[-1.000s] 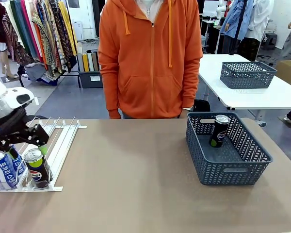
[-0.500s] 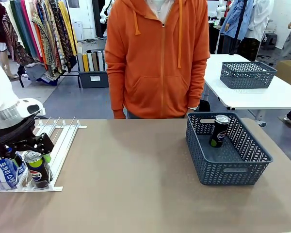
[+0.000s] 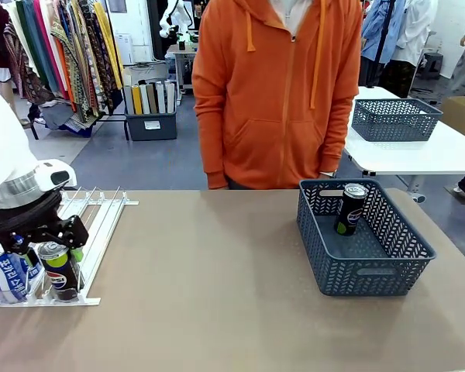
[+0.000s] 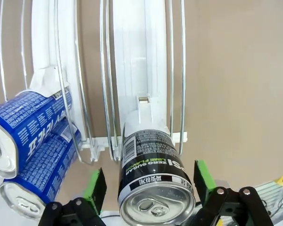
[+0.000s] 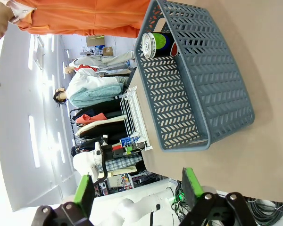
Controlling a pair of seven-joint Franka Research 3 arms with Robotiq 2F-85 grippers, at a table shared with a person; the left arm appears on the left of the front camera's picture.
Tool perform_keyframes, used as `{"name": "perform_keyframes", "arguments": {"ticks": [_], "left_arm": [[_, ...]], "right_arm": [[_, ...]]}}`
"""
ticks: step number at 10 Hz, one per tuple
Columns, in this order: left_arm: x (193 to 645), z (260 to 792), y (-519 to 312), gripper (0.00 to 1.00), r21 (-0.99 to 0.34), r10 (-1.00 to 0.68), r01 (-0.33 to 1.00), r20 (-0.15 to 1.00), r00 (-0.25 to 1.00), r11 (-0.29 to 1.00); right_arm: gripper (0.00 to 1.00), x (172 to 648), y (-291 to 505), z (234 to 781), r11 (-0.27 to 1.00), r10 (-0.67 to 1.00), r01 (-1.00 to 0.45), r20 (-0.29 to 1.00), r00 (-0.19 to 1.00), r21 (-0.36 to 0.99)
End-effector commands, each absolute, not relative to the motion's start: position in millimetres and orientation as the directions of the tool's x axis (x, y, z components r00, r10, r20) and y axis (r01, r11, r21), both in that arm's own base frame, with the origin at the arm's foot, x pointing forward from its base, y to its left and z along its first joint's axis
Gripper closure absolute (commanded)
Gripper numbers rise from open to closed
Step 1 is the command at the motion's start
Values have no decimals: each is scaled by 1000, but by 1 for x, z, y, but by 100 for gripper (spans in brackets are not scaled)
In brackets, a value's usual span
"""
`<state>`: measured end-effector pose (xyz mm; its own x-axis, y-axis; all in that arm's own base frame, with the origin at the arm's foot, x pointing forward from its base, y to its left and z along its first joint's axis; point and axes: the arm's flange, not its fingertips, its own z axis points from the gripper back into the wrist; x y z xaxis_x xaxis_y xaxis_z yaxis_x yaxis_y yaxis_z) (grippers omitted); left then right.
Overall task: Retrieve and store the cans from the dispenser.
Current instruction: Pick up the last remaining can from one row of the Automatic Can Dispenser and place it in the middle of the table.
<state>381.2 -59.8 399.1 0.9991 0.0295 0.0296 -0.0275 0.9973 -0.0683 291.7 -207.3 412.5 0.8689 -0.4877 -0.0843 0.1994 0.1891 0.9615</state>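
Lower left in the front view, the left gripper is covering parts of the dispenser and blue cans, which are running off the frame edge. Centre right, the basket is showing its black can down to the base.

on the black can nearest me in my left wrist view i read, upside down, "zero sugar lime flavor" in small pale letters; to the right of it stand big white letters "psi", the end of a brand name cut off by the can's curve; a white band by its rim carries korean print too small for me to read; the two blue cans to its left bear large white korean lettering, sideways, which i cannot spell out; the far can in the basket on the right shows a round red-white-blue logo
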Motion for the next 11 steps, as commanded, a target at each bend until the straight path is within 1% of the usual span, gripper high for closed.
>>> {"name": "perform_keyframes", "arguments": {"ticks": [1, 2, 9, 10, 11], "left_arm": [[379, 393, -64, 53, -42, 56, -54, 39, 998, 998], [380, 393, -64, 100, -36, 50, -49, 44, 998, 998], [379, 399, -64, 100, -31, 41, -40, 54, 998, 999], [374, 417, -61, 100, -35, 45, -42, 88, 995, 999], [365, 453, -55, 100, -28, 44, -41, 116, 992, 999]], "right_arm": [[0, 291, -210, 417, 189, -482, 205, -91, 871, 960], [0, 291, -210, 417, 189, -482, 205, -91, 871, 960], [0, 291, -210, 417, 189, -482, 205, -91, 871, 960], [0, 291, -210, 417, 189, -482, 205, -91, 871, 960], [0, 291, -210, 417, 189, -482, 205, -91, 871, 960]]}}
